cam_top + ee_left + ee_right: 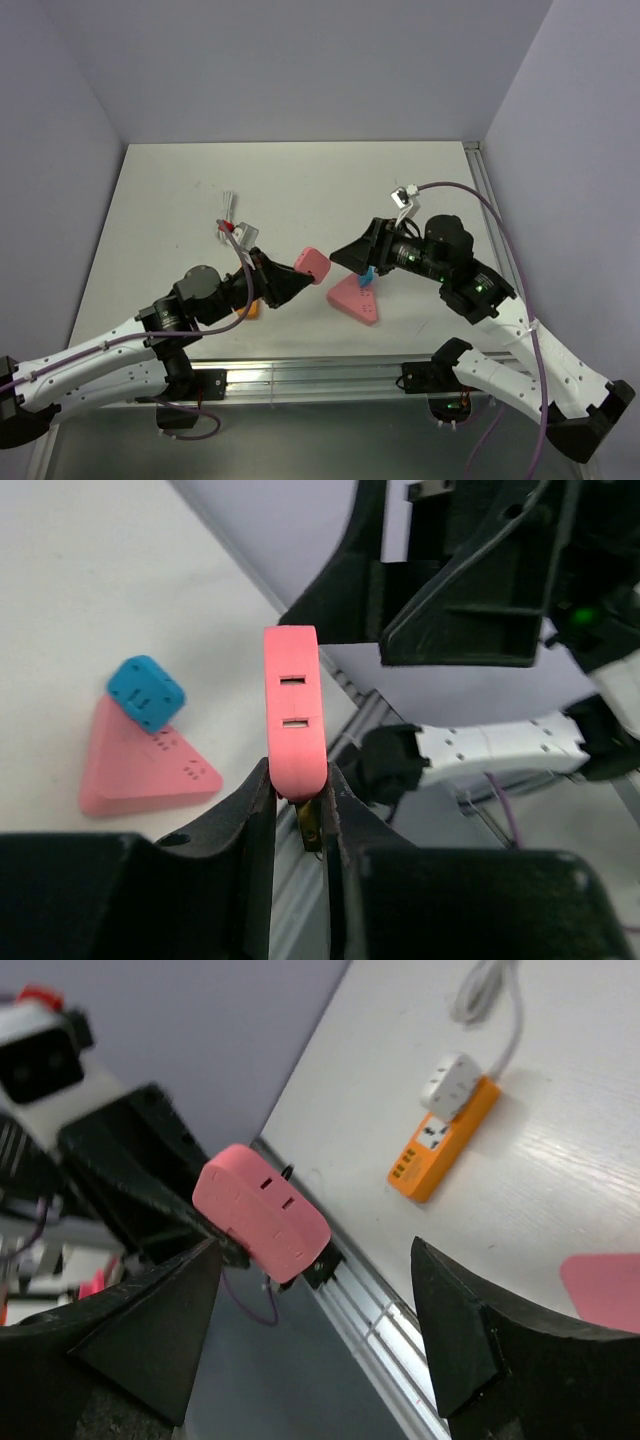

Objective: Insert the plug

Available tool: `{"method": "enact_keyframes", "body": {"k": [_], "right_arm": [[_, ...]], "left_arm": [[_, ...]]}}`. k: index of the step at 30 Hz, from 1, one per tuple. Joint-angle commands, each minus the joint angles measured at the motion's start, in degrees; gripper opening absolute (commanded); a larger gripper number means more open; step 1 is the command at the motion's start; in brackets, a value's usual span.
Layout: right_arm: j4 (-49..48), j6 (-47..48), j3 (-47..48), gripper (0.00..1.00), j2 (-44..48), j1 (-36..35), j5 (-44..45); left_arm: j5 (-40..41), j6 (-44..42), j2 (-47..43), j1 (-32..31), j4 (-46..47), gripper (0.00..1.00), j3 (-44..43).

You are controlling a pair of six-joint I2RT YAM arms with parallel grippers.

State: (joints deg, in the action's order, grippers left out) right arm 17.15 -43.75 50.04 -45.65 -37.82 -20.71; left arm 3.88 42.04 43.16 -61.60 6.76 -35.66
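At the far corner of the pink triangular socket block [352, 302] sits the blue plug [367, 274], right beside the open-jawed right gripper [352, 255], the nearer arm, while the left gripper [297, 277], further left, clamps a pink square plug [313, 264].

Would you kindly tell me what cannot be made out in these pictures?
- Top view: the right end effector covers most of the blue plug.
- Left wrist view: its body hides the prongs, so seating in the pink socket block is unclear.
- Right wrist view: the frame edge cuts off that block.
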Motion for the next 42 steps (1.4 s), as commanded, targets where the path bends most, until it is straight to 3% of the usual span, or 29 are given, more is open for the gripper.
{"method": "enact_keyframes", "body": {"k": [1, 3, 8, 15, 21, 22, 25, 26, 27, 28, 31, 42], "right_arm": [[-7.4, 10.1, -3.3, 0.82, 2.3, 1.0, -17.8], [-9.8, 10.7, -4.1, 0.82, 2.6, 0.9, -23.9], [-12.0, 11.0, -4.5, 0.77, 1.8, 0.9, -28.2], [-15.6, 10.3, -6.8, 0.51, 1.1, 0.7, -32.4], [-16.5, 10.5, -8.5, 0.43, 0.7, 0.8, -33.4], [-16.7, 10.6, -8.7, 0.39, 0.6, 0.7, -34.0], [-16.9, 10.3, -9.3, 0.02, 0.4, 0.6, -34.7], [-16.9, 10.8, -9.2, 0.00, 0.5, 0.7, -34.5], [-16.5, 11.2, -9.1, 0.00, 0.5, 0.6, -34.6], [-15.9, 11.7, -9.2, 0.00, 0.6, 0.6, -34.7], [-13.3, 13.0, -9.0, 0.00, 1.3, 0.6, -33.3], [-13.2, 11.5, -9.3, 0.00, 2.4, 0.6, -33.1]], "left_arm": [[-11.8, -1.8, -2.5, 0.7, 0.9, 0.00, 0.1], [-15.1, -1.6, -2.5, 1.0, 1.8, 0.00, 0.3], [-20.8, 1.2, -1.6, 1.5, 6.8, 0.00, 2.2], [-22.1, 3.2, -1.7, 1.7, 10.2, 0.00, 3.6], [-24.0, 4.4, -0.4, 1.8, 13.2, 0.00, 4.0], [-24.2, 4.6, -0.1, 1.8, 13.6, 0.00, 4.2], [-24.9, 4.8, 0.7, 1.9, 14.2, 0.00, 4.1], [-24.5, 4.9, 0.8, 1.9, 13.8, 0.00, 3.8], [-24.0, 4.6, 1.0, 2.0, 12.9, 0.06, 3.5], [-21.9, 4.5, 0.8, 2.4, 10.2, 0.29, 2.5], [-18.0, 3.9, -1.1, 3.1, 7.1, 0.64, 1.6], [-16.5, 4.5, -1.8, 4.8, 7.6, 0.58, 2.0]]}}
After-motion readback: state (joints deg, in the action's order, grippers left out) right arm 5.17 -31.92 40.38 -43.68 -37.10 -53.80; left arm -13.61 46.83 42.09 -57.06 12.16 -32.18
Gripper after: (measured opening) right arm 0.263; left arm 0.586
